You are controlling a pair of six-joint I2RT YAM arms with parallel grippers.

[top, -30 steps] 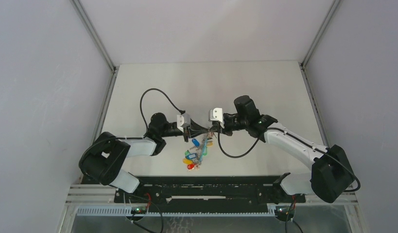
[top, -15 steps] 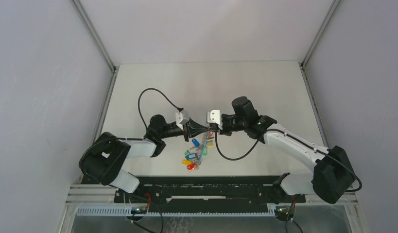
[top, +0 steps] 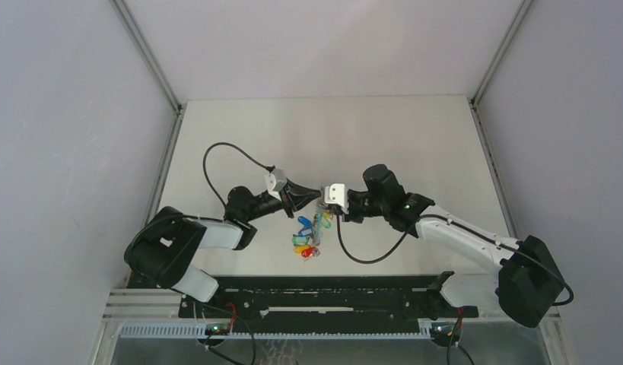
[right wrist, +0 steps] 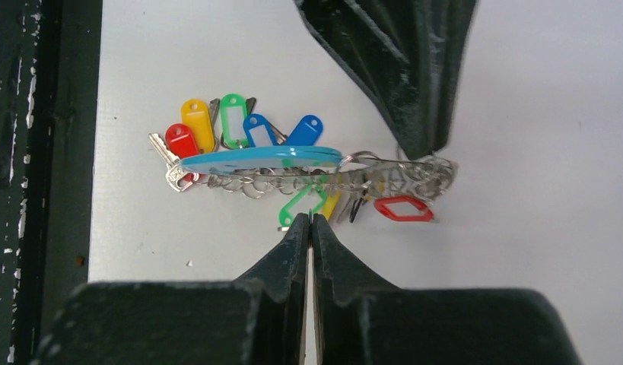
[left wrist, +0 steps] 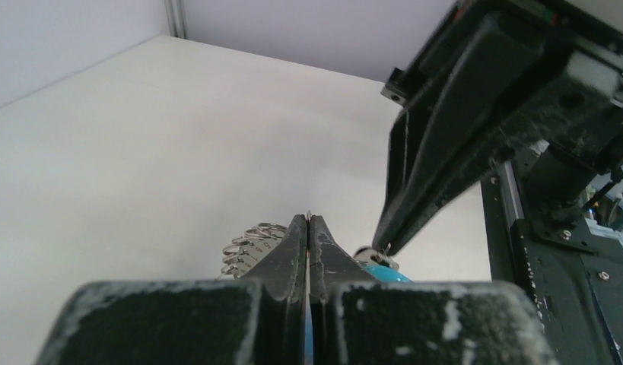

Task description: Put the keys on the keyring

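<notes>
The left claw (left wrist: 308, 220) is pressing its fingers tight together, with a thin sliver of metal poking out between the tips. It is seemingly pinching the ring (right wrist: 259, 158) by one end and holding it up on edge, probably so the loop is staying reachable for threading. The right claw (right wrist: 309, 220) is also squeezing fully closed, its tips touching the ring's lower side by a green tag; whether it is gripping anything I cannot tell. It is likely steadying the loop from the opposite side. The ring is sitting directly between the two tips, its turquoise band showing edge-on with the chain edge beside it. The keys (right wrist: 233, 122) are fanning out from it on both sides, most seemingly threaded already, over the table (right wrist: 521, 228).
</notes>
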